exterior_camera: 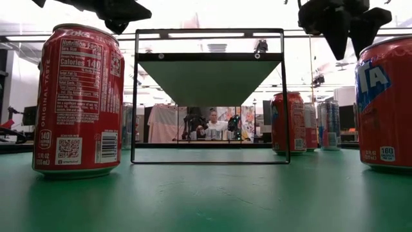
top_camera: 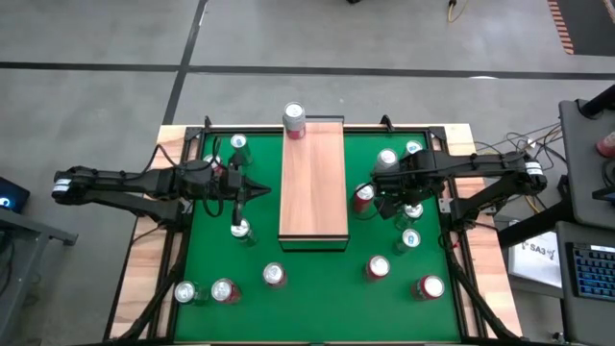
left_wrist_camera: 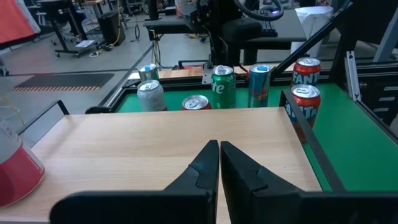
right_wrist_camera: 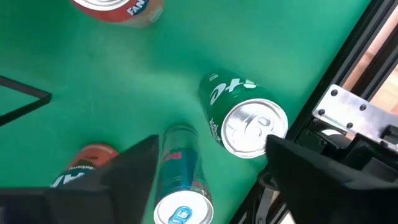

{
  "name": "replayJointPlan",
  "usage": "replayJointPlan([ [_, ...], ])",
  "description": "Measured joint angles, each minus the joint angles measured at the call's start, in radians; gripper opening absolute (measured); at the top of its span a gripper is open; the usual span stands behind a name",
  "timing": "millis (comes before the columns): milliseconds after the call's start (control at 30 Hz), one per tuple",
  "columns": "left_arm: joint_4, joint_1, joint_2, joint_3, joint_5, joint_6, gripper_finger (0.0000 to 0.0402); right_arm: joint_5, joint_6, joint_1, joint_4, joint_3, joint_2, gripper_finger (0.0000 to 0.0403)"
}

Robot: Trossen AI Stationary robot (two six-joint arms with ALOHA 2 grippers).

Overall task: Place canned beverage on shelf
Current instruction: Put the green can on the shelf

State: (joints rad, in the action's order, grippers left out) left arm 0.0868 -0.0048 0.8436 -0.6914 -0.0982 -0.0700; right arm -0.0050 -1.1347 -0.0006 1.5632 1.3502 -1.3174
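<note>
The right tool (right_wrist_camera: pixel 211 168) hangs spread wide and empty above a green aluminium can (right_wrist_camera: pixel 245 118), while the left tool (left_wrist_camera: pixel 219 163), pinched closed and empty, points at the long pale reddish wooden shelf (top_camera: pixel 312 183).

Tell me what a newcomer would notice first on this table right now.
The long pale reddish wooden shelf on its dark frame runs down the middle of the green table, with one red-and-silver can standing at its far end. More drink cans are scattered on the green on both sides. The right hand hangs open over cans right of the shelf.
</note>
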Motion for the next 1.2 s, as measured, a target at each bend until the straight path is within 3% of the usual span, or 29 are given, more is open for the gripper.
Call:
replayJointPlan([
  [100, 0.000, 0.000, 0.000, 0.000, 0.000, 0.000, 0.0000, -0.003, -0.014, 0.000, 0.003, 0.000, 0.000, 0.0353],
  [233, 0.000, 0.000, 0.000, 0.000, 0.000, 0.000, 0.0000, 0.006, -0.018, 0.000, 0.002, 0.000, 0.000, 0.0377],
  [600, -0.008, 0.000, 0.000, 0.000, -0.026, -0.008, 0.0000, 0.005, -0.007, -0.014, 0.007, -0.067, 0.004, 0.0379],
  [1200, -0.008, 0.000, 0.000, 0.000, -0.027, -0.012, 0.0000, -0.004, -0.128, -0.020, -0.130, -0.319, 0.173, 0.0380],
])
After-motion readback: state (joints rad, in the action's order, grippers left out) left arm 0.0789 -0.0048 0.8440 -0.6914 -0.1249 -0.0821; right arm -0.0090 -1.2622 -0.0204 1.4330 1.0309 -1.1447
